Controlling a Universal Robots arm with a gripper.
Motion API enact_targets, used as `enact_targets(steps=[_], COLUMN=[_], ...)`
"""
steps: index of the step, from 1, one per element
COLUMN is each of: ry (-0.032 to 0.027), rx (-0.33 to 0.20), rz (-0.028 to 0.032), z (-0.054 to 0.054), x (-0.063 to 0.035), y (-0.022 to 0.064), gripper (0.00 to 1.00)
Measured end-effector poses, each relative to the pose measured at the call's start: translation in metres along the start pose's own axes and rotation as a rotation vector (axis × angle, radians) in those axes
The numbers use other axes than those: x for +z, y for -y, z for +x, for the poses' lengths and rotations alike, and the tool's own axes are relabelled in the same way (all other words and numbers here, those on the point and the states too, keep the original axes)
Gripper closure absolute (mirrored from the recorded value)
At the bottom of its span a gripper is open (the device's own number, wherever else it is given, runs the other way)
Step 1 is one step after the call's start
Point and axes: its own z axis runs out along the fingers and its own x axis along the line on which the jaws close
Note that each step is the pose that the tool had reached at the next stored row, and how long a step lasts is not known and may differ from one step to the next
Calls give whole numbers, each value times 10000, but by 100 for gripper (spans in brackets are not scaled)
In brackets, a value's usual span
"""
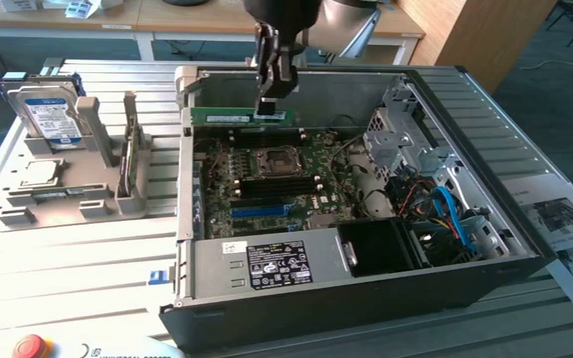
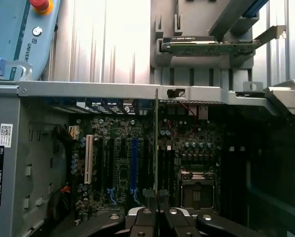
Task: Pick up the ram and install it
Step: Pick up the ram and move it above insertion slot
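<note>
Grey plastic rack (image 1: 68, 195) stands at the exterior view's left on the slatted metal table (image 1: 77, 257). It holds a blue-labelled hard drive (image 1: 50, 117) upright, with a small square silver chip (image 1: 39, 173) lying flat just in front of it.

Further right is the open computer case (image 1: 366, 306), lying on its side with the motherboard (image 1: 266, 183) facing up. The ram (image 1: 232, 116) hangs level near the case's far wall, above the black slots (image 1: 266, 139) at the far edge of the board. It does not touch them. The gripper (image 1: 269, 110) comes straight down from above, its fingers pressed together on the ram's upper edge, towards the end of the stick on the exterior view's right.

In the wrist view the ram (image 2: 156, 148) shows edge-on as a thin line running away from the gripper (image 2: 159, 217) over the motherboard (image 2: 187, 148), between a blue slot (image 2: 133, 163) and the square processor socket (image 2: 196, 187).

Near the case's front wall sits the silver power supply (image 1: 266, 265), with a black fan shroud (image 1: 381, 250) to the right of it, then a blue cable (image 1: 446, 209). Printed papers (image 1: 565, 224) lie on the table at the exterior view's far right
</note>
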Motion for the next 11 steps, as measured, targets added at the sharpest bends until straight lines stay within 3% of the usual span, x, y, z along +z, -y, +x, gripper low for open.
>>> enact_targets(steps=[11], ry=[0], rx=[2], rz=[-37], z=[32], x=[-24], y=[348], gripper=[88])
